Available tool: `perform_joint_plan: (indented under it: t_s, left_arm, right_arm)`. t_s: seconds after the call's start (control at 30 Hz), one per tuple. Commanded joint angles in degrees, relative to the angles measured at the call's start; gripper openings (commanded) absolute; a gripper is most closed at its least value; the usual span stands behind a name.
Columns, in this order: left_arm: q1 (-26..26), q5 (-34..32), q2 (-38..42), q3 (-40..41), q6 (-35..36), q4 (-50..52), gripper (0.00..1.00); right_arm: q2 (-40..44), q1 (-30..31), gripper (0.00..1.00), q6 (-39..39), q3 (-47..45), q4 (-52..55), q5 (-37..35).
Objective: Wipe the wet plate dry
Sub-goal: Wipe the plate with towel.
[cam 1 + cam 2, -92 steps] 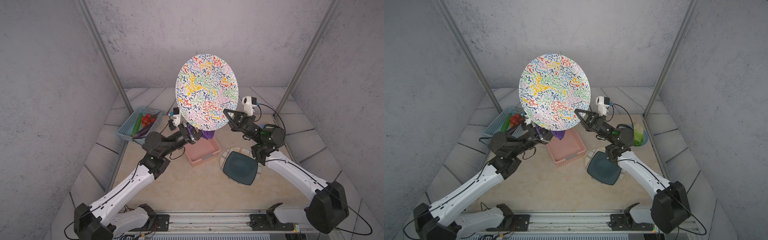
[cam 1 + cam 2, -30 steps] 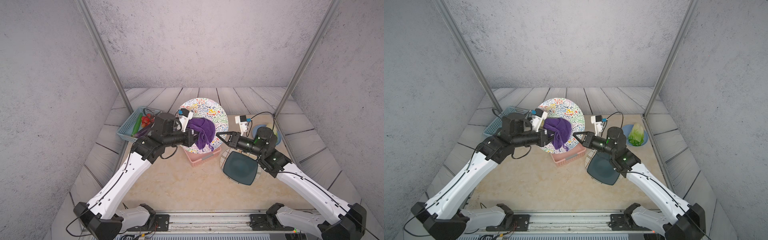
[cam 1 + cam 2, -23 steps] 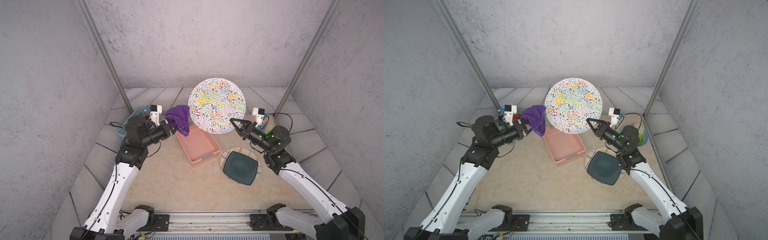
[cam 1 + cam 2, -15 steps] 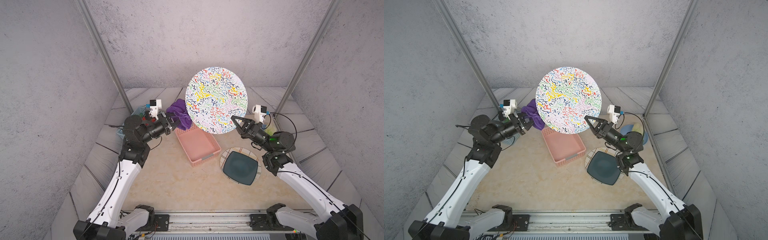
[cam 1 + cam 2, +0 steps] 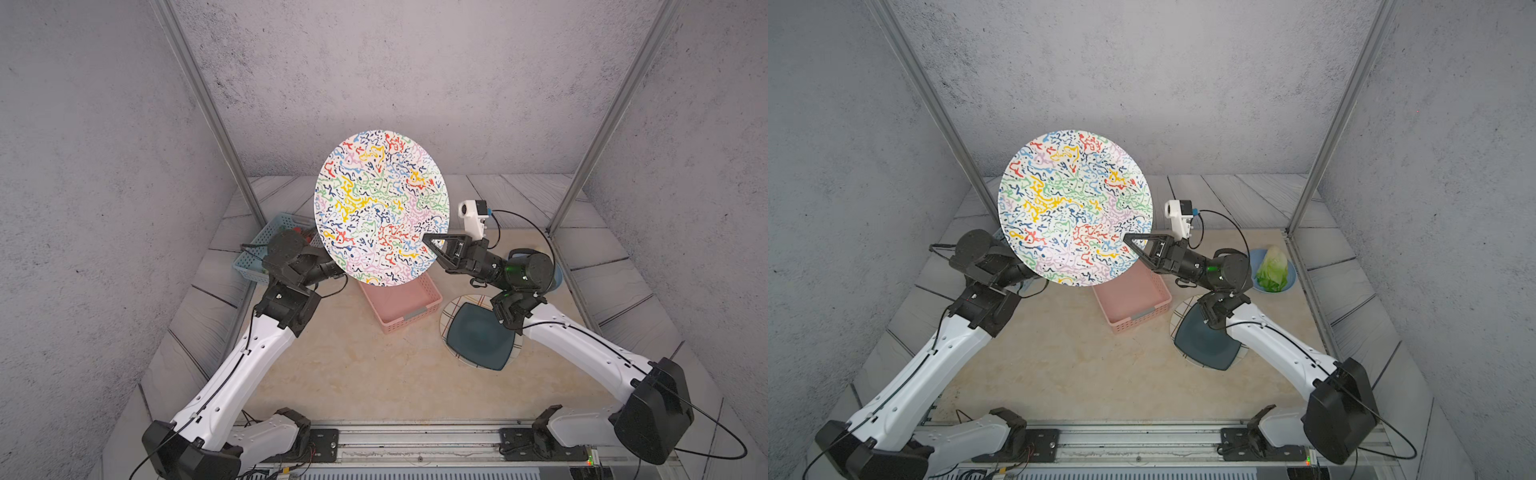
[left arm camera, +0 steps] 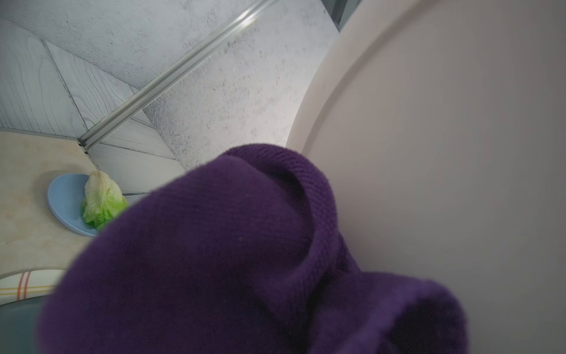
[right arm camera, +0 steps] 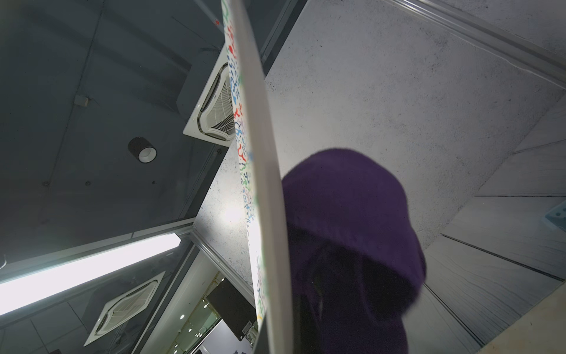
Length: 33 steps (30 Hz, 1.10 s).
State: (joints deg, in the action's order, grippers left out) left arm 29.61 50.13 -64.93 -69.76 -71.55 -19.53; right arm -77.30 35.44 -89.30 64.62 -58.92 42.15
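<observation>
The right tool (image 5: pixel 429 240) grips the plate (image 5: pixel 380 203) at its rim — left tool, hidden behind, clamps the purple cloth (image 6: pixel 214 260).

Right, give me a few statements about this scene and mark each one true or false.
1. The right gripper holds the patterned plate by its rim, raised in the air. True.
2. The purple cloth lies flat on the table. False: the left gripper, hidden behind the plate, holds it up at the plate's plain back.
3. The lettuce sits on a blue dish. True.
4. The dark square plate rests on the lettuce's dish. False: it rests on a round striped plate.
</observation>
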Motion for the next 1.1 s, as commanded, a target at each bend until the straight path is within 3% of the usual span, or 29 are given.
perform_joint_plan:
  t_s: [0.0,0.17,0.33,0.43,0.6,0.73,0.93,1.0,1.07]
  left_arm:
    - [2.98,1.21,6.79,2.21,11.17,0.29,0.00]
    - [1.57,-3.04,9.61,-2.07,13.86,2.79,0.00]
    - [-0.50,-5.63,4.18,-12.04,12.77,5.40,0.00]
    - [-1.01,-7.02,0.35,-16.11,11.67,5.39,0.00]
    - [-1.35,-5.72,-2.33,-17.04,8.98,0.84,0.00]
    - [-0.60,-4.50,-0.59,-11.72,6.61,-3.30,0.00]
    - [-2.73,-13.42,5.46,-10.87,15.66,13.75,0.00]
    - [-4.98,-16.89,5.34,-13.01,15.33,19.17,0.00]
    - [-7.99,-16.75,4.01,-13.66,12.42,18.38,0.00]
  right_arm:
    - [-0.50,-1.40,0.00,3.69,5.61,6.97,-2.18]
    - [2.52,-5.80,0.00,1.61,2.44,7.41,-3.46]
    - [6.41,-4.93,0.00,-0.76,-5.66,-0.29,-2.59]
    - [8.49,-2.35,0.00,1.36,-8.03,0.40,-1.71]
    - [8.18,1.08,0.00,4.49,-8.17,4.76,-1.52]
    - [5.44,-0.12,0.00,3.30,-3.15,4.60,-4.10]
    - [5.89,-5.58,0.00,1.98,-1.95,7.39,-4.71]
    - [7.16,-6.05,0.00,2.27,-5.17,7.53,-4.93]
    - [8.65,-5.86,0.00,2.53,-8.27,7.69,-4.33]
